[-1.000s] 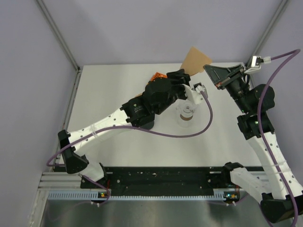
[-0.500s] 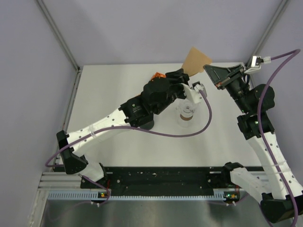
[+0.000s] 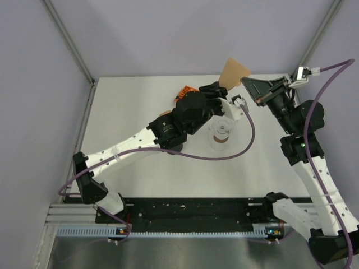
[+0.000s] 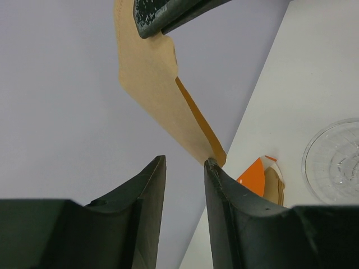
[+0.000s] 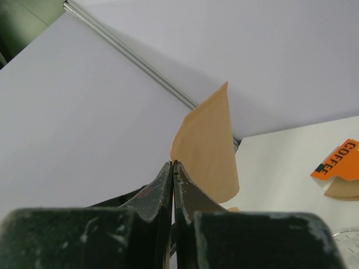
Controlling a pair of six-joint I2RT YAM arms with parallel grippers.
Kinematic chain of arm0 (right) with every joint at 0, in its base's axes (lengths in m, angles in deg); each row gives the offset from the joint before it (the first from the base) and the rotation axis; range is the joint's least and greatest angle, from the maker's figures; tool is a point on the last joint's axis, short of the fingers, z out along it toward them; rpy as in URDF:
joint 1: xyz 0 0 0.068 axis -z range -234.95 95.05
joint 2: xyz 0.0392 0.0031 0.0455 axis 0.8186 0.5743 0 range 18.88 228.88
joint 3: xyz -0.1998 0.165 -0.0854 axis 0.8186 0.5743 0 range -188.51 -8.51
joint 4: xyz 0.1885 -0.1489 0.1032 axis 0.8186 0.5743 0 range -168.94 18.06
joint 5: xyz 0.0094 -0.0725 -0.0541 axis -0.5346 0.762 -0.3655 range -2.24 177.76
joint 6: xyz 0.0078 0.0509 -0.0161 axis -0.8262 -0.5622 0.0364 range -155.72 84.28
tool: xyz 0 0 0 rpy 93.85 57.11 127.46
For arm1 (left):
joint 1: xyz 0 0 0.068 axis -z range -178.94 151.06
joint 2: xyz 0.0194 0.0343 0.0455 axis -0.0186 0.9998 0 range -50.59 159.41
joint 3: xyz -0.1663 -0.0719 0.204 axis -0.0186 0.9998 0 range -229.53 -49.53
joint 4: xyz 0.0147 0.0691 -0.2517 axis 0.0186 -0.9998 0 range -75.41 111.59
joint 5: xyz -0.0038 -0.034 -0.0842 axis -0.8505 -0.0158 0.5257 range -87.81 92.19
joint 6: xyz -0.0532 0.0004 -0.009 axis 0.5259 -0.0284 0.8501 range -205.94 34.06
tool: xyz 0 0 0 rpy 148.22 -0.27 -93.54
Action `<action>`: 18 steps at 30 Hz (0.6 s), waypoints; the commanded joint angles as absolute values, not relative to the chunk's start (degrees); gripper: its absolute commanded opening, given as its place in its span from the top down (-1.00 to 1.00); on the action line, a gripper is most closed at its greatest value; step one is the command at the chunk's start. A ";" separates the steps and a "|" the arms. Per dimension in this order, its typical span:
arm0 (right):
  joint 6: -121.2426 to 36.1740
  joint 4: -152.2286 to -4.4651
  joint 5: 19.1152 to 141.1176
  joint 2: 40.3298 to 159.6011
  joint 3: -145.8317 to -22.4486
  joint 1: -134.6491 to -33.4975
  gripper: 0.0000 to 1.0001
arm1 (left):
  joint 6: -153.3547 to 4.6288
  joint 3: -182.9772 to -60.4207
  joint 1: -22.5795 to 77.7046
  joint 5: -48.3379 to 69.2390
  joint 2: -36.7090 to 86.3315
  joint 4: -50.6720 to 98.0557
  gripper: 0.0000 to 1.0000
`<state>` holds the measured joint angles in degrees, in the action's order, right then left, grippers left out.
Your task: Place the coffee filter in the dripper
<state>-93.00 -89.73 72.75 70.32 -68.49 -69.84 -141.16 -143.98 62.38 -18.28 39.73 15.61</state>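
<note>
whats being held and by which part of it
The right end effector pinches the paper coffee filter by one edge; the left end effector is open, gripping nothing.

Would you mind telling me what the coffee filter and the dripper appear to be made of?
Coffee filter: thin brown paper, probably unbleached, matte, judging by its flat fold and crisp edge. Dripper: clear glass or plastic, glossy; ribs show through it, which one I cannot tell.

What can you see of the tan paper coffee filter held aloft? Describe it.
The tan paper coffee filter is a flat, folded fan shape with a darker strip along one edge. It hangs in the air, pinched at one edge by the shut right gripper. Its lower corner is beside the open left gripper; contact is unclear.
</note>
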 commanded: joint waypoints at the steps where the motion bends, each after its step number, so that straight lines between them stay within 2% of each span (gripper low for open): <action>1: -93.38 -92.04 73.43 69.69 -68.45 -70.24 1.00 | -139.29 -146.47 62.41 -18.20 39.14 17.63 0.17; 10: -93.46 -92.30 73.34 69.95 -68.27 -70.24 1.00 | -138.85 -146.12 62.50 -18.03 38.44 15.61 0.02; 16: -93.38 -92.21 73.17 70.04 -68.36 -70.33 1.00 | -138.85 -146.74 62.59 -18.20 38.88 15.96 0.03; 18: -93.46 -92.30 73.08 69.86 -68.36 -70.33 1.00 | -138.85 -147.17 62.50 -18.64 38.97 16.14 0.10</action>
